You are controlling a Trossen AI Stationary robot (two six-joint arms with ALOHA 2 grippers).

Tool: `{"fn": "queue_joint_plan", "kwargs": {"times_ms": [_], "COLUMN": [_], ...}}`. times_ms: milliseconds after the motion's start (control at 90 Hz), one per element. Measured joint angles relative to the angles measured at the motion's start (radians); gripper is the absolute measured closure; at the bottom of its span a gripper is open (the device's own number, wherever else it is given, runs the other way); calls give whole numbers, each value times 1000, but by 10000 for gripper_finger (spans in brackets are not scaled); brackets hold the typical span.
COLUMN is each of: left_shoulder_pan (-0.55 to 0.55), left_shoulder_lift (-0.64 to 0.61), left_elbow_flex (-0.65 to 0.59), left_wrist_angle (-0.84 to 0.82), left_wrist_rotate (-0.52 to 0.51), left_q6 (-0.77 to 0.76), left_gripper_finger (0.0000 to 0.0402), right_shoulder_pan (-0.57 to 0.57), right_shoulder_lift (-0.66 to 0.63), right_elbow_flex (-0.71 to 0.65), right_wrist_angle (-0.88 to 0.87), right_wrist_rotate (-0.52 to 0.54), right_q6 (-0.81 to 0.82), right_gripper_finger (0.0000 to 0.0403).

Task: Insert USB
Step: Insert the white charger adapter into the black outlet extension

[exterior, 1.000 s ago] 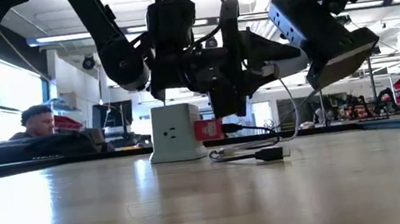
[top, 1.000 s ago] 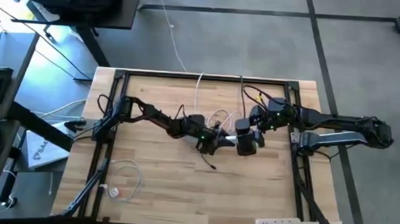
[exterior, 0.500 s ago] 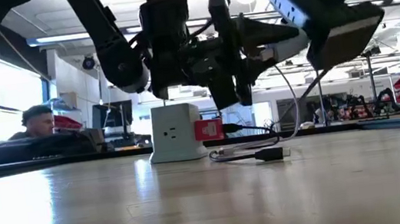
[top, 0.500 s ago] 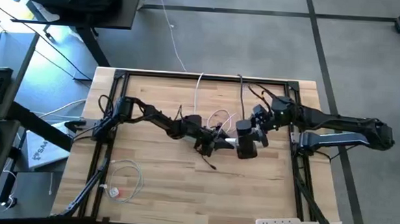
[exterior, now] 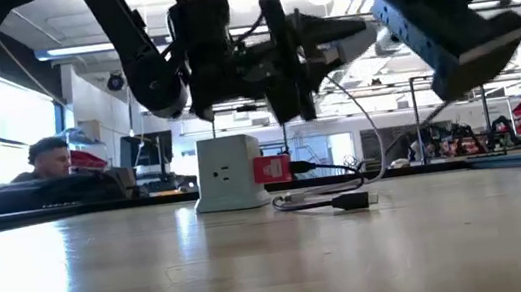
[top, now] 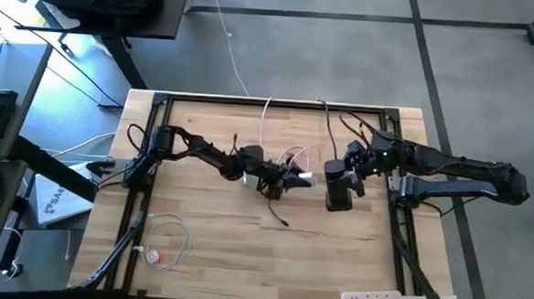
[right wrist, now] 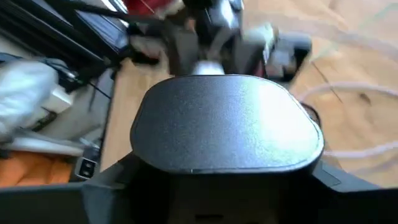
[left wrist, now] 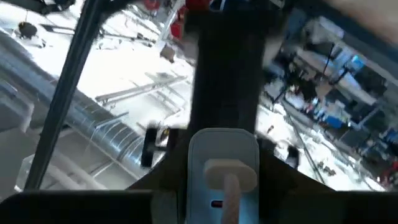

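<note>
Hovering over the USB (exterior: 271, 170), both arms' fingers show no readable state.

Only some letters on the white box at the left can be read; the pale marks on the red USB (exterior: 271, 170) are too small to make out.

We see a grey floor (top: 345, 62) crossed by dark lines around the wooden table (top: 216, 248). A dark desk (top: 82, 12) stands beyond it. Windows (exterior: 5, 119) glow brightly; a person (exterior: 48, 154) sits there, perhaps at a workbench.
</note>
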Motion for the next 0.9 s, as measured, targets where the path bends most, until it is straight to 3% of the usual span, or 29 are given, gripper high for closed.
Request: {"fn": "queue_joint_plan", "kwargs": {"times_ms": [233,578,900], "left_shoulder_pan": [15,20,14], "left_shoulder_lift": [-49,-48,-47], "left_elbow_flex": [-2,0,0], "left_wrist_angle": [-97,-104,-123], "left_wrist_rotate": [37,-8,-1], "left_q6": [-5,-17,-34], "left_gripper_finger": [314,314,314], "right_shoulder_pan": [-2,11,54], "right_shoulder_lift": [84,24,33], "right_elbow_flex": [-1,-1,0], "right_wrist_angle": [113,116,100], "right_wrist_rotate": [0,-21,42], "right_q6": [1,8,10], "right_gripper_finger": [183,183,183]}}
